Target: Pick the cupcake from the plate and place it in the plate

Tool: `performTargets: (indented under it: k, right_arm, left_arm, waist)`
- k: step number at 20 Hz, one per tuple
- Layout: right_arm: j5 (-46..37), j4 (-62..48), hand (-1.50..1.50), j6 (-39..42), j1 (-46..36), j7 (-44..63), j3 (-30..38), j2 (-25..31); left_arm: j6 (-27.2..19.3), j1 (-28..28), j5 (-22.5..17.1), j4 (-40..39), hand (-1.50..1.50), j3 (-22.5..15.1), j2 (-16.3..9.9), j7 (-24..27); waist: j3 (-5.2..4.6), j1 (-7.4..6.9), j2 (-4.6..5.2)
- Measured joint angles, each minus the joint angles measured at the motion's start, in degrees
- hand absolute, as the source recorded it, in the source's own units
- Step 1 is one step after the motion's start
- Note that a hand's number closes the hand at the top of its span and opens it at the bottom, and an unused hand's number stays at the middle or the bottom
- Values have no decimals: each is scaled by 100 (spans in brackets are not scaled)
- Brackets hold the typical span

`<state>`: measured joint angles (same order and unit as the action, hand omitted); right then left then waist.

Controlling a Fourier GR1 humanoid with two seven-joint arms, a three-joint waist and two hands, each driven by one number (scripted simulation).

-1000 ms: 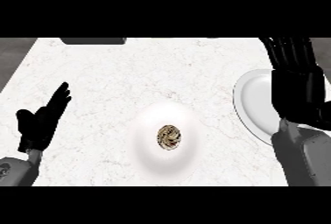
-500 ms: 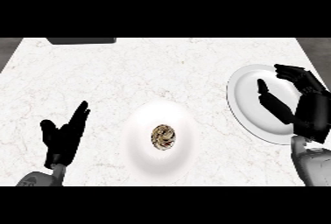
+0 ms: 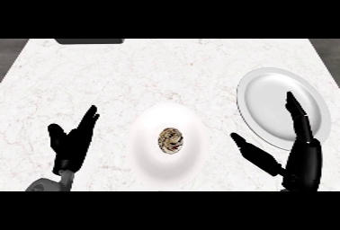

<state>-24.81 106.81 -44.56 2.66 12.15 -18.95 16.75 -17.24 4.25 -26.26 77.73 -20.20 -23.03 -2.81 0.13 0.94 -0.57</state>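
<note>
The cupcake stands in the middle of a white plate that lies near the front edge of the counter, about halfway along it. A second white plate, with nothing on it, lies toward the right edge of the counter. The right hand is wide open, its fingers straight over the near rim of this second plate and its thumb pointing toward the cupcake. The left hand is open too, fingers up, near the front left corner, holding nothing. A dark object lies at the far edge.
</note>
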Motion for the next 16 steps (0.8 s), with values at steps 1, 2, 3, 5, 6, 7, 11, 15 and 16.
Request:
performTargets:
  k: [1, 2, 3, 5, 6, 7, 11, 15, 16]
  right_arm:
    - [-183, 64, -150, 162, 65, 243, -107, 88]
    - [-313, 117, -150, 379, 85, 505, -184, 197]
    - [-451, 174, -150, 602, 122, 774, -276, 302]
    - [-686, 327, -150, 1092, 124, 1330, -481, 476]
    - [-789, 421, -150, 1357, 72, 1656, -549, 553]
    - [-925, 536, -150, 1597, 47, 1958, -675, 597]
    - [-1471, 879, -150, 2562, -425, 3334, -1065, 532]
    - [-1930, 760, -150, 3375, -1119, 4468, -1423, 28]
    - [-2060, 658, -150, 3506, -1324, 4649, -1505, -175]
  left_arm:
    - [4, 0, -14, 21, 0, 15, -17, -57]
    - [25, 3, -11, 27, 0, 11, -20, -75]
    - [22, -21, -4, 66, 0, 9, -26, -85]
    - [4, -42, 15, 119, 0, -9, 8, -92]
    - [3, -75, 42, 164, 0, -28, -5, -90]
    - [28, -81, 40, 149, 0, -18, -16, -98]
    - [29, -48, 85, 130, 0, -24, 58, -111]
    - [12, 1, 154, 122, 0, -44, 132, -199]
    - [33, 1, 158, 130, 0, -31, 137, -211]
  waist:
    - [-5, -8, 3]
    - [-8, -17, 6]
    - [-12, -32, 5]
    - [-17, -57, 6]
    - [-19, -77, 6]
    - [-20, -78, 8]
    - [-17, -111, 16]
    - [-6, -144, 26]
    - [-4, -151, 27]
